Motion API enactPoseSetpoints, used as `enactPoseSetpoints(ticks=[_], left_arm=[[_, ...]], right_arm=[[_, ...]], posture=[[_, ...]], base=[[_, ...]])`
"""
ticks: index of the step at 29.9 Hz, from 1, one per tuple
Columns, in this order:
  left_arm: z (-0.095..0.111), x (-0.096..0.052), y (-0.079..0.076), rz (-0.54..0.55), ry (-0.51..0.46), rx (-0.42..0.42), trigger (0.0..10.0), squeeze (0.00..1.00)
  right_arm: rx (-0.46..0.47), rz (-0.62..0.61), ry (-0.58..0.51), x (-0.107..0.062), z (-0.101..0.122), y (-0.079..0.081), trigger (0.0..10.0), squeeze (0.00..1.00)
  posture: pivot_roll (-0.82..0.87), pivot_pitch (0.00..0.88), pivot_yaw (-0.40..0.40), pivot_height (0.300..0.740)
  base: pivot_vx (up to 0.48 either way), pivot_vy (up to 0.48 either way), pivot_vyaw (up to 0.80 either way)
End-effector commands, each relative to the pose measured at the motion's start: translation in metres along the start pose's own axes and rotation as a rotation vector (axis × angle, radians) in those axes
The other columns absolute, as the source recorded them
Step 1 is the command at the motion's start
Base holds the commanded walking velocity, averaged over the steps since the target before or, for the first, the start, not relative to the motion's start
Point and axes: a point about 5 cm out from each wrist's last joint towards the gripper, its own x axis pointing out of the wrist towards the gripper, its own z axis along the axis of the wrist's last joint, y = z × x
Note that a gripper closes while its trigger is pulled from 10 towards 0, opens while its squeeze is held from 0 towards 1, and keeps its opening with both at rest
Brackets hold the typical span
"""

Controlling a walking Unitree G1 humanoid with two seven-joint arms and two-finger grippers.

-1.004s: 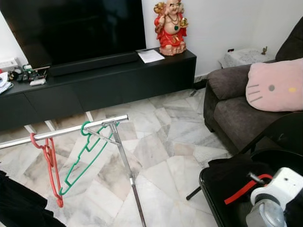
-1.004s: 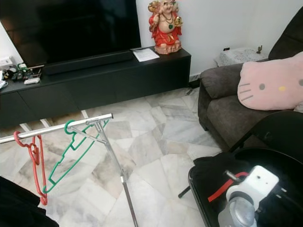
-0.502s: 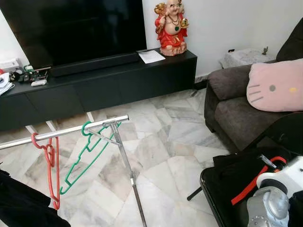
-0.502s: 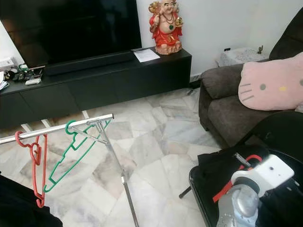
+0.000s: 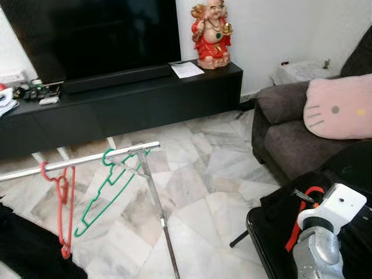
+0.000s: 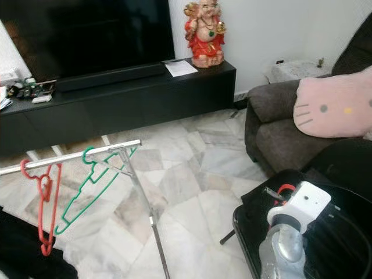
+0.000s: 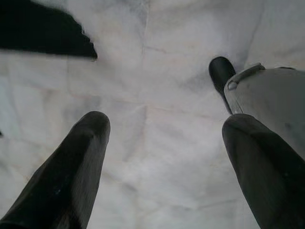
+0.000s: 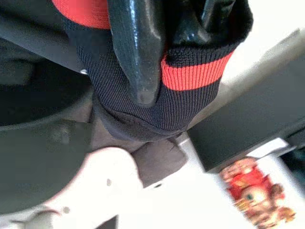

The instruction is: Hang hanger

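Observation:
A silver rack rail (image 5: 87,160) crosses the left side at mid height. A red hanger (image 5: 61,197) and a green hanger (image 5: 104,192) hang from it. At the lower right my right arm (image 5: 334,209) is over a black chair holding a black garment (image 5: 279,209) with a red band (image 5: 302,218). A finger of my right gripper sticks out beside the band. In the right wrist view my right gripper (image 8: 178,52) is shut on the garment's knit edge (image 8: 190,76). My left gripper (image 7: 162,143) hangs open over the marble floor.
The rack's upright post (image 5: 154,203) stands mid-floor. A black TV console (image 5: 145,99) with a red statue (image 5: 212,29) lines the far wall. A grey sofa (image 5: 285,122) with a pink cushion (image 5: 340,107) is on the right. Dark cloth (image 5: 29,250) lies at lower left.
My right wrist has shifted a little up and to the left, and the garment's red band moved with it. The red hanger on the rail has swung slightly.

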Motion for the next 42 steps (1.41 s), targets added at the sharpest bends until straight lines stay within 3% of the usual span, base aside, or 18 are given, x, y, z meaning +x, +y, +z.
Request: enactPoseSetpoints(ticks=[1,12,35,42], left_arm=[[-0.01,-0.001,0.004,0.02,0.03,-0.02,10.0,0.0],[-0.009,-0.001,0.004,0.024,0.03,-0.045,10.0,0.0],[-0.01,-0.001,0.004,0.028,0.033,-0.079,10.0,0.0],[-0.01,-0.001,0.004,0.027,0.037,-0.078,10.0,0.0]], right_arm=[[-0.008,0.045,-0.004,0.0,0.0,0.009,10.0,0.0],[-0.034,0.076,-0.002,0.001,-0.001,0.011,10.0,0.0],[-0.048,0.106,0.011,0.001,-0.007,0.018,10.0,0.0],[-0.089,0.111,0.033,-0.001,-0.015,0.015,10.0,0.0]], posture=[[-0.09,0.0,0.075,0.74],[-0.1,0.016,0.079,0.74],[-0.09,0.02,0.073,0.74],[-0.08,0.018,0.073,0.74]], base=[[0.0,0.0,0.8],[0.0,0.0,0.8],[0.0,0.0,0.0],[0.0,0.456,0.0]])
